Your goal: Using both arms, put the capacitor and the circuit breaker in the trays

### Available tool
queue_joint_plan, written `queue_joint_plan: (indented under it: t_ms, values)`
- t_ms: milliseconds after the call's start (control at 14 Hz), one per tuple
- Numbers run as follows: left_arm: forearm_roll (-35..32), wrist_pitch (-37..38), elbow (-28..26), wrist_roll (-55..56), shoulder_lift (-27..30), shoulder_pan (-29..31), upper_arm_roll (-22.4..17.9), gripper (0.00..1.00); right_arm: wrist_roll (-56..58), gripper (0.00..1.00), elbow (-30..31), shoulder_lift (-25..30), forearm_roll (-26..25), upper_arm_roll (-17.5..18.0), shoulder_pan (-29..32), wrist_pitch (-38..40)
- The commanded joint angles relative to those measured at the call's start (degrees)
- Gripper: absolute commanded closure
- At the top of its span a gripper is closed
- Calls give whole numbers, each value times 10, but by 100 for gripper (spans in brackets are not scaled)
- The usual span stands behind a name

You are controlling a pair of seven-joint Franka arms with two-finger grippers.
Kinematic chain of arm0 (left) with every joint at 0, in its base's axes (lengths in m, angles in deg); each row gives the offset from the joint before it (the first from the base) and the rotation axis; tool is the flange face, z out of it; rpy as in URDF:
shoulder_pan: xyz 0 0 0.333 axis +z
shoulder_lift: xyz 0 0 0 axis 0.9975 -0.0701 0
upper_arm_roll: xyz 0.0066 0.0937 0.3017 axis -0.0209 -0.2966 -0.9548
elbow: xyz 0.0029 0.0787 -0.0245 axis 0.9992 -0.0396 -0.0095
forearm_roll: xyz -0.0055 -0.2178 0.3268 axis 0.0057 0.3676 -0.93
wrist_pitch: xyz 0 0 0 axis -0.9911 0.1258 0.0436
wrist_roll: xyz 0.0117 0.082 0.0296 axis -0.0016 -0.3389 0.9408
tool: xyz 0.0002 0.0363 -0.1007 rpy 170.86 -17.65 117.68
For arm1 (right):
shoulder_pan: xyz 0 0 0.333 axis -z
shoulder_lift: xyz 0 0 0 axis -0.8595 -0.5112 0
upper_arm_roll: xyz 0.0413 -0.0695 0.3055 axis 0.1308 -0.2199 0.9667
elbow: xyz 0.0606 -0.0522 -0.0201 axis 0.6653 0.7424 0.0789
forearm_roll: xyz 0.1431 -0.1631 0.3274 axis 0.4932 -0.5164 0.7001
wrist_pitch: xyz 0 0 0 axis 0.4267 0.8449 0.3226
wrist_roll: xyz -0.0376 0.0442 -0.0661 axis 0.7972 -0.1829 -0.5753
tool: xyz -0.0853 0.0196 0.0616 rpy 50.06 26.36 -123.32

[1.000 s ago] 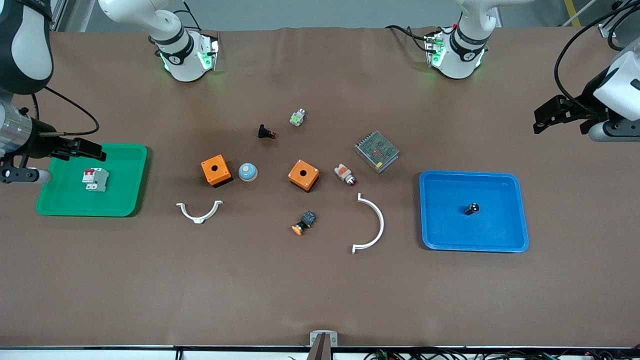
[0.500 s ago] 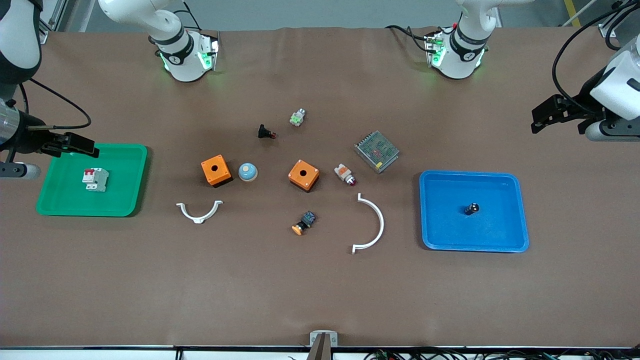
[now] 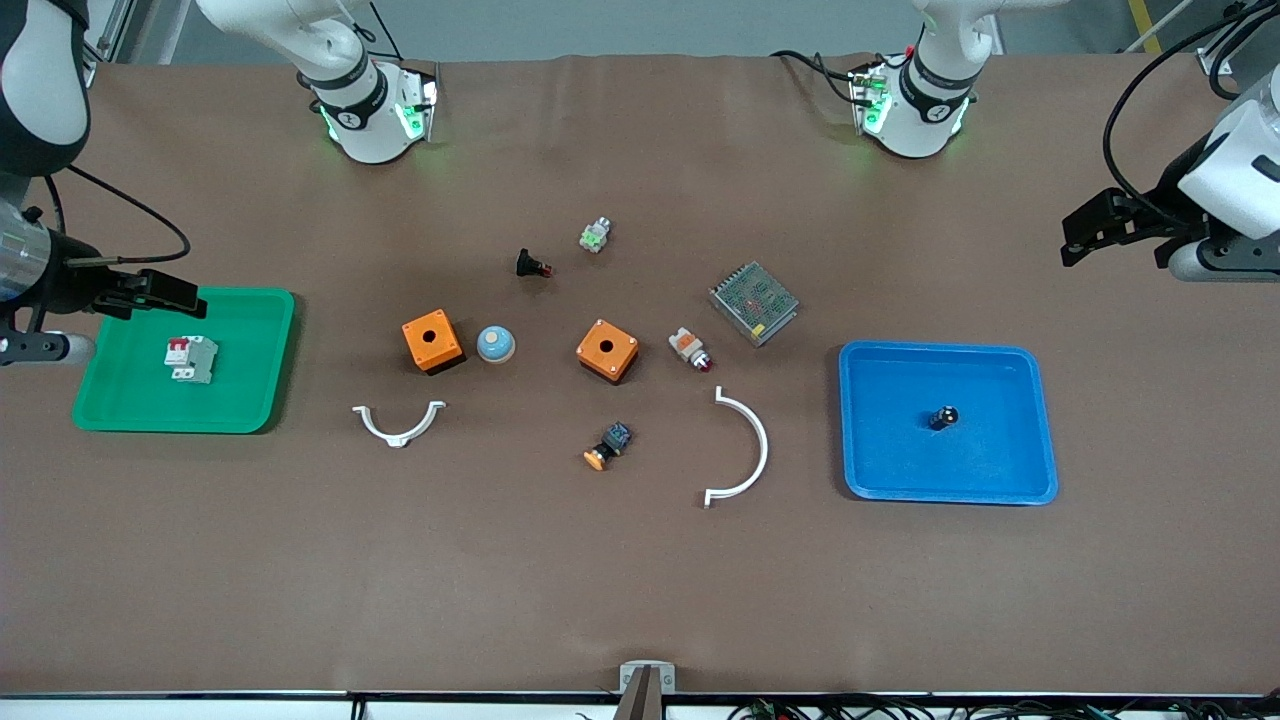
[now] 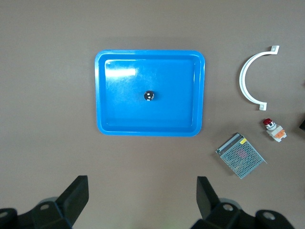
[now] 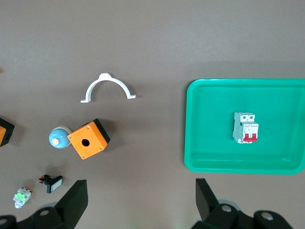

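Green tray (image 3: 255, 415) holds your circuit breaker (image 3: 191, 359), blue tray (image 3: 1005, 490) your capacitor (image 3: 942, 417); left gripper (image 3: 1098, 228) and right gripper (image 3: 158, 295) hang above, jaws apart, empty; placing looks done.

Tabletop (image 3: 640, 580): brown matte sheet, faintly wrinkled, covering nearly the whole front view. Lighting: even, soft shadows under objects. Edge nearest the front camera: pale rail (image 3: 300, 705) with dark cables (image 3: 900, 708) and a small grey metal bracket (image 3: 647, 678) at its middle. Along the top edge: grey floor strip (image 3: 640, 25), with a yellow line (image 3: 1140, 20) toward the left arm's end.
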Motion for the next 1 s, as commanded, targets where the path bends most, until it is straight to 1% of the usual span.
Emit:
queue_joint_plan:
  t_ms: [0, 214, 286, 429, 786, 929]
  values:
    - [1, 4, 0, -6, 7, 2, 5, 0, -21, 0, 0, 20, -24, 95, 86, 6]
    - [1, 4, 0, -3, 7, 1, 12, 0, -22, 0, 0, 23, -29, 158, 147, 3]
    - [1, 4, 0, -2, 7, 0, 12, 0, -22, 0, 0, 24, -29, 163, 152, 2]
    - [1, 4, 6, 1, 7, -1, 13, 0, -22, 0, -2, 24, -29, 162, 150, 0]
    - [-6, 5, 8, 2, 3, 1, 11, 0, -21, 0, -57, 33, -29, 163, 151, 0]
    - [-10, 5, 8, 6, 3, 2, 11, 0, -21, 0, -62, 31, -31, 162, 151, -1]
